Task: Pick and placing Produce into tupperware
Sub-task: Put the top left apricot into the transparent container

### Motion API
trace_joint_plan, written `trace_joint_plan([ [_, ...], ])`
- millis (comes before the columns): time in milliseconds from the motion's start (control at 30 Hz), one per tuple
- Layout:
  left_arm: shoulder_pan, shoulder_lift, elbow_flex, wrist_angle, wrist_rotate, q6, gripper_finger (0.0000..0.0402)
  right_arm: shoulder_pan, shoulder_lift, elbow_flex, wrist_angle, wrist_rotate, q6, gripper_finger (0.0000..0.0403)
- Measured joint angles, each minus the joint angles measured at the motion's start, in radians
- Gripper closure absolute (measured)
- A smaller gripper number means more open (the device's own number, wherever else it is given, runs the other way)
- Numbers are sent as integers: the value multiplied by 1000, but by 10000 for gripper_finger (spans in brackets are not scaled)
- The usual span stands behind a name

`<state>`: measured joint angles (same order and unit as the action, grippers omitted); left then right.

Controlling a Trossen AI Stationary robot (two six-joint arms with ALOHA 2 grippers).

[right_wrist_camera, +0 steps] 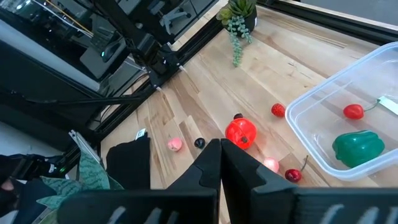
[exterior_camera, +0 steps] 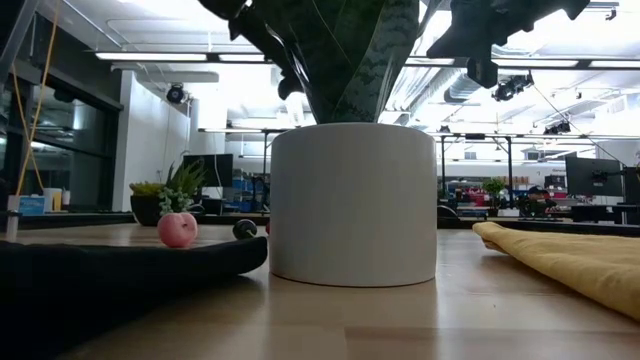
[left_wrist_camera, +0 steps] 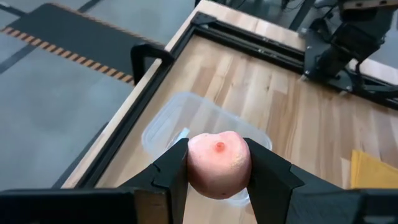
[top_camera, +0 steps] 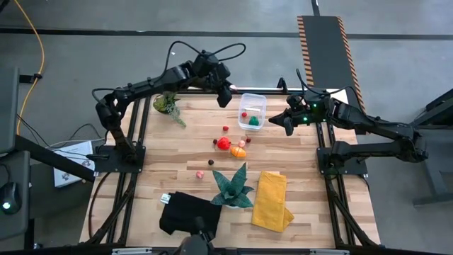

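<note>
Left hand (left_wrist_camera: 219, 167) grips a pink toy fruit (left_wrist_camera: 219, 163) above the clear tub (left_wrist_camera: 186, 121); right hand (right_wrist_camera: 221, 163) waits shut.

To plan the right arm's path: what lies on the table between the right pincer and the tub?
Nothing: in the high view, only bare wood shows between the shut right pincer and the tub.

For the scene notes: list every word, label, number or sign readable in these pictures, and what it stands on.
No text can be read in any view.
The small white tag beside the black cloth is too small to read.
The tupperware and the pink produce held in the left gripper bear no print.
</note>
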<state>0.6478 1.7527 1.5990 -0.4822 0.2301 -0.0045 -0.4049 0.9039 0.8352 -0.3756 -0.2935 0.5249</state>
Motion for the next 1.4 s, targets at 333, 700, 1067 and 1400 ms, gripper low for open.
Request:
trace_joint_plan([
  [333,-1,0,25,-57,-22,-19,277,0,0,0,0,0,-1,402],
  [700,-9,0,25,-83,-41,-26,277,0,0,0,0,0,-1,402],
  [1067,-14,33,24,-80,-40,-44,277,0,0,0,0,0,-6,402],
  [1400,-66,176,193,-194,-59,-9,277,0,0,0,0,0,-2,402],
])
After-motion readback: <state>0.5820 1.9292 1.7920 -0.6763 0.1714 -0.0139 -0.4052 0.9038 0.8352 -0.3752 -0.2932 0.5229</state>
